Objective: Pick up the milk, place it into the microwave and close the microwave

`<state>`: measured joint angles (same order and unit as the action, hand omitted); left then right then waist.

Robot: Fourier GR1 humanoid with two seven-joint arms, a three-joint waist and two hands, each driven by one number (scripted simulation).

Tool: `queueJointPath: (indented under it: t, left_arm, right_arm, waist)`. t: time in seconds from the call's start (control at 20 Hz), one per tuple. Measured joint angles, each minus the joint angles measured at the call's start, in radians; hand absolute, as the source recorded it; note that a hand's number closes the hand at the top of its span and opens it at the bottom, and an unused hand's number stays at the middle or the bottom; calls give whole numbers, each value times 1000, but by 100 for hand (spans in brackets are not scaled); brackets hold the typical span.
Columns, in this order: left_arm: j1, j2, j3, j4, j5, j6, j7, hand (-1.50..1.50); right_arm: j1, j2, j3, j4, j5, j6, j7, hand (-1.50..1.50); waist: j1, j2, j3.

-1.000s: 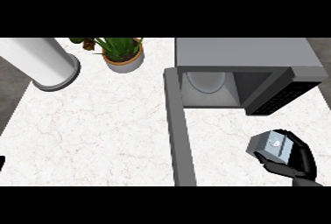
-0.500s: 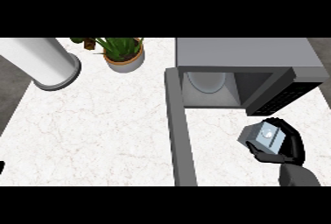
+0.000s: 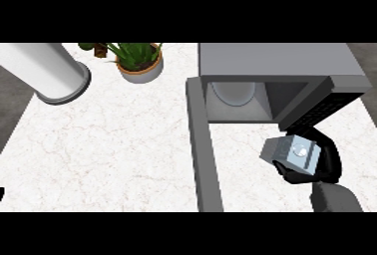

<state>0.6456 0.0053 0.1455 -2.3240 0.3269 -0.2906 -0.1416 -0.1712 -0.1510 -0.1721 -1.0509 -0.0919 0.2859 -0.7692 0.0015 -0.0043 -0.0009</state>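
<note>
So the black right hand [image 3: 325,163] is curled around the small grey milk carton [image 3: 293,152], lower right of the frame. It's held just below the open front of the grey boxy microwave [image 3: 273,61]. The microwave's grey door [image 3: 203,159] sticks out down the middle over the white marble counter [image 3: 110,144]. Only a sliver of the left hand [image 3: 1,193] shows at the lower left edge, so I can't tell its state.

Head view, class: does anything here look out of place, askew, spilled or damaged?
Nothing stands out. The milk sits in the right hand, fingers curled round it, in front of the microwave, whose door is swung open. The potted plant stands upright. No spill or damage shows.
</note>
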Motion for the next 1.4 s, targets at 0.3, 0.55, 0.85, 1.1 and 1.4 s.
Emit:
queueJointPath:
  t: [0.3,0.55,0.85,1.1,1.4]
  left_arm:
    - [-20,5,24,11,22,3,10,-150]
    - [-26,22,67,19,60,-11,30,-150]
    - [-34,9,74,20,47,-23,36,-150]
    - [-40,17,98,50,66,-44,27,-150]
    - [-66,29,109,86,76,-71,14,-150]
  right_arm:
    - [30,58,77,-228,39,-91,142,150]
    - [-44,75,103,-268,105,-192,254,150]
    - [-214,91,103,-163,162,-279,346,150]
    - [-304,64,52,-44,159,-292,278,150]
    - [-341,57,37,35,182,-320,173,150]
  waist:
    - [0,1,0]
    - [5,2,0]
    - [11,4,1]
    - [-1,-10,7]
    - [2,-19,10]
